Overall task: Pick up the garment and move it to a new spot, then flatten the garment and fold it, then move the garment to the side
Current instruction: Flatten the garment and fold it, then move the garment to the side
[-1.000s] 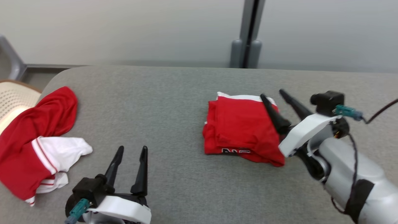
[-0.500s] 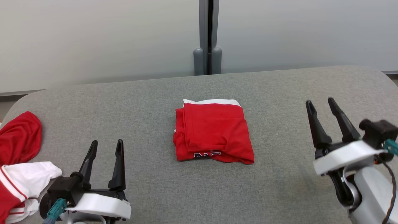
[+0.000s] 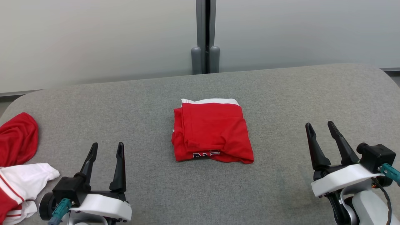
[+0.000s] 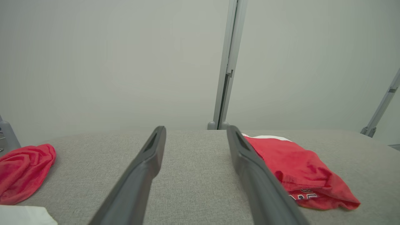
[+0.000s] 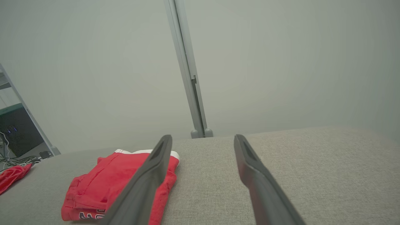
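The red garment [image 3: 212, 131] with a white edge lies folded into a small rectangle in the middle of the grey table [image 3: 281, 93]; dark lettering shows on its near edge. From the left wrist camera the garment [image 4: 297, 168] sits to the right, and in the right wrist view the garment [image 5: 103, 184] lies to the left. My left gripper [image 3: 106, 149] hovers open at the lower left, well apart from it. At the lower right my right gripper [image 3: 320, 128] is also open and empty, clear of the cloth.
A second red and white garment [image 3: 15, 156] lies crumpled at the table's left edge, near my left gripper. A grey post [image 3: 205, 34] stands against the pale wall behind the table.
My right gripper has drawn back from the folded garment's right edge to the lower right. The camera has swung, so the garment now appears centred. The left gripper kept its pose.
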